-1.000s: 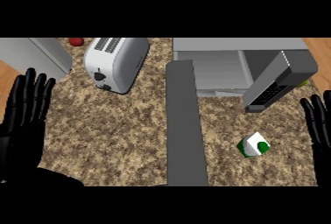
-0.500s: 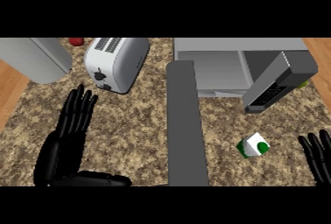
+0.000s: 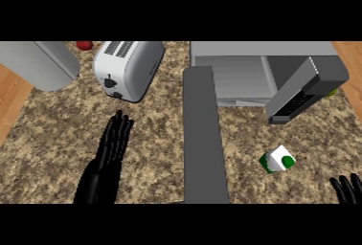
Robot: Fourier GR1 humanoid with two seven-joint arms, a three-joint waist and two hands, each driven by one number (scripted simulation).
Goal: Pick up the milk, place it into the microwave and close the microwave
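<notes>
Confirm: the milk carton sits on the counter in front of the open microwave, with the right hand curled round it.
Not quite. The head view shows the right hand at the lower right edge, fingers straight, apart from the milk carton, which does sit on the counter before the open microwave.

We count one milk carton [image 3: 277, 161], one microwave [image 3: 262, 49], one toaster [image 3: 130, 67], one small red thing [image 3: 84, 45] and one grey canister [image 3: 39, 62] on the desk [image 3: 56, 124], plus two hands: left hand [image 3: 109, 153], right hand [image 3: 348, 189].
</notes>
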